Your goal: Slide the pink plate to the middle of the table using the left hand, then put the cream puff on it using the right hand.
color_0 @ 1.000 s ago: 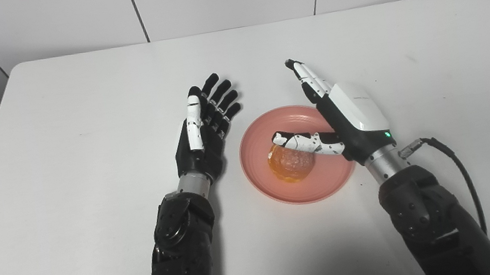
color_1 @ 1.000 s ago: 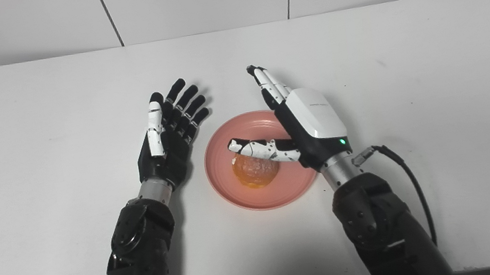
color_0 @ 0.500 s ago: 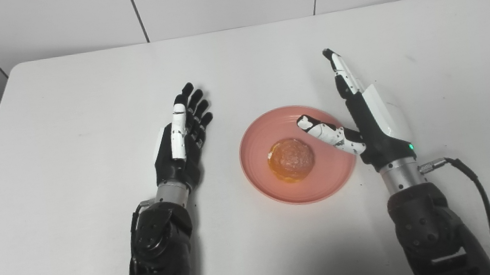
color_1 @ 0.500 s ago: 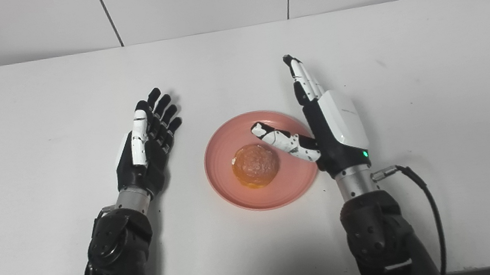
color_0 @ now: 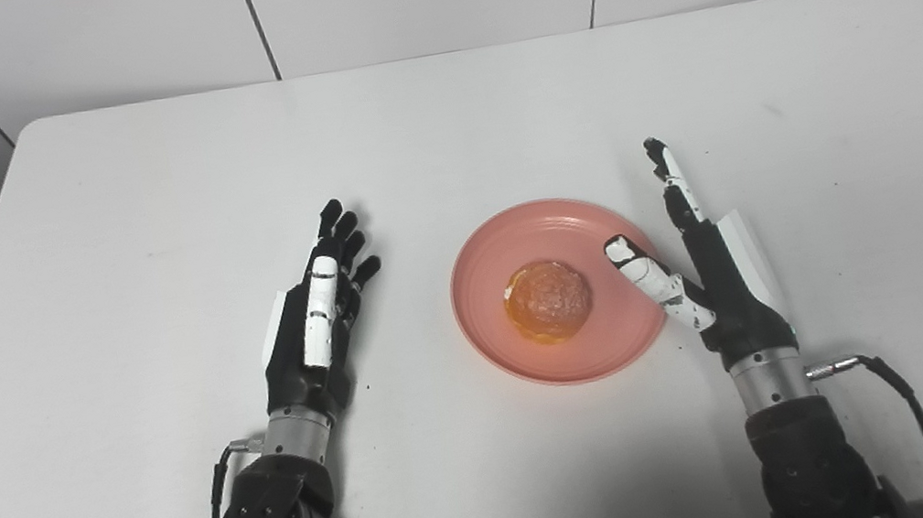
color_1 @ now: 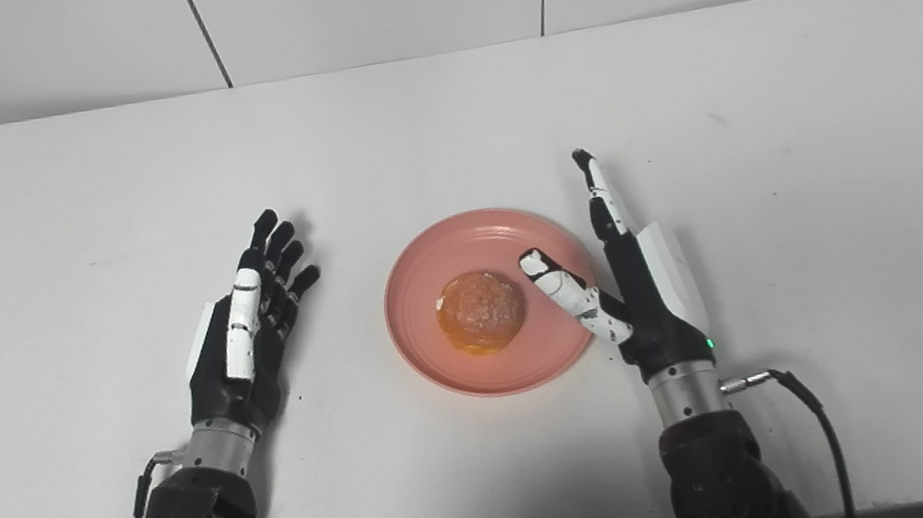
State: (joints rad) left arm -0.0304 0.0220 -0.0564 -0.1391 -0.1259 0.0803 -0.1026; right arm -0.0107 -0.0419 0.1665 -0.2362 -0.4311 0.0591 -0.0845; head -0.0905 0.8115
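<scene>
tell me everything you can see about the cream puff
The cream puff is a small round pastry with a bumpy golden-brown top and a glossy amber edge; a speck of white shows at its upper left. It looks whole and sits right way up near the middle of the pink plate, resting on the plate alone. The right hand is open beside the plate, its thumb over the rim but clear of the puff.
</scene>
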